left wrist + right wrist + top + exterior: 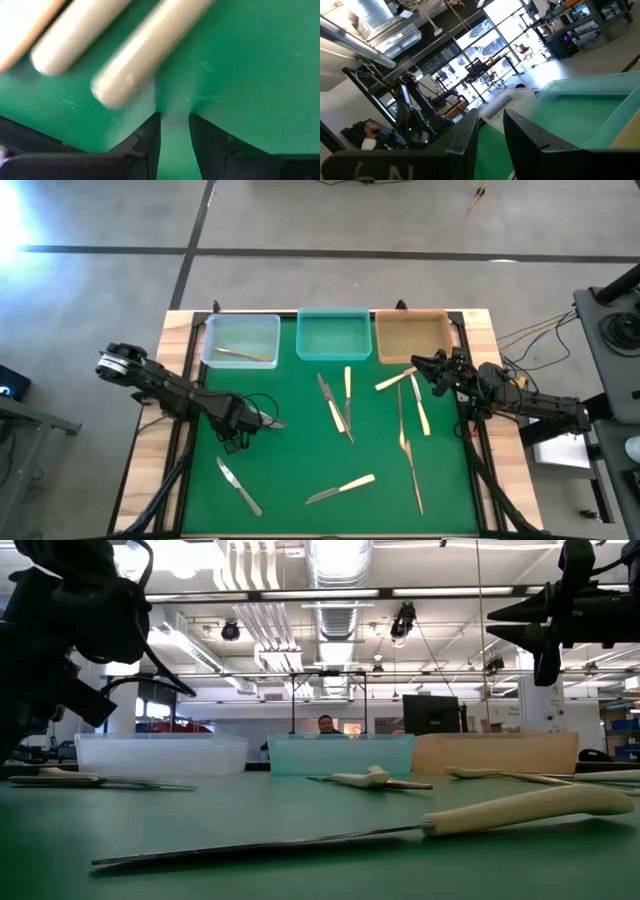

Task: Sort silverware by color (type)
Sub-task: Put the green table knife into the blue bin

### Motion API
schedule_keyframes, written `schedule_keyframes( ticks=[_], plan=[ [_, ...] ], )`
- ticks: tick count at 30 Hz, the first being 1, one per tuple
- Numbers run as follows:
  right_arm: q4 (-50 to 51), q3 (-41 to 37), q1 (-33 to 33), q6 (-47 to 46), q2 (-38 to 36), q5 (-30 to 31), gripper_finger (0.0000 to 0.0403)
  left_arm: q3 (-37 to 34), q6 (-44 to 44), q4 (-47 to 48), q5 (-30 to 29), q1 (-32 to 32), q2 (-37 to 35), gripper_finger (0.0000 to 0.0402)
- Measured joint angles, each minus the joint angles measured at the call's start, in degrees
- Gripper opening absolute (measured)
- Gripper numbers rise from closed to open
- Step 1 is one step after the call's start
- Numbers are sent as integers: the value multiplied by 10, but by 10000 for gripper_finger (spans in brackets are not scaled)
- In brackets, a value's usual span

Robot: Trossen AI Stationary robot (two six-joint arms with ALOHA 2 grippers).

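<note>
Several knives and utensils lie flat on the green mat [290,470]: an all-silver knife [238,486], a cream-handled knife [340,489], a gold utensil [408,452] and a mixed cluster [338,405]. One gold piece [240,355] lies in the clear bin [240,340]. My left gripper [245,427] hangs low over the mat's left part, fingers slightly apart [175,131], next to two cream handles [135,55]; a silver blade tip [276,423] shows beside it. My right gripper [428,372] is raised by the amber bin [412,338], slightly open [491,131] and empty. My left gripper points down at the mat. A pale blurred streak [170,107] runs between its fingertips. I cannot tell whether that is a blade or whether the fingers touch it.
Three bins stand along the far edge: clear, teal [333,335] and amber. A cream-handled knife [395,378] lies just in front of the amber bin, under my right gripper. Bare mat lies between the near-left silver knife and the cream-handled knife. Wooden table borders [150,450] flank the mat.
</note>
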State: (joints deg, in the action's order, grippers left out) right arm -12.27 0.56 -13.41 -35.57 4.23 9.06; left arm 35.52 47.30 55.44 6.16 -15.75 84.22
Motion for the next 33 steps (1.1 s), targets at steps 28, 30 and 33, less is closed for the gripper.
schedule_keyframes(
  ticks=[28, 30, 33],
  plan=[
    [0, 0, 0, 0, 1, 0, 82, 139, -189, 115, -144, 20, 4, 75],
    [1, 0, 0, 0, 1, 0, 82, 124, -193, 116, -142, 27, 4, 75],
    [1, 0, 0, 0, 1, 0, 82, 99, -207, 108, -126, 37, 3, 75]
  ],
)
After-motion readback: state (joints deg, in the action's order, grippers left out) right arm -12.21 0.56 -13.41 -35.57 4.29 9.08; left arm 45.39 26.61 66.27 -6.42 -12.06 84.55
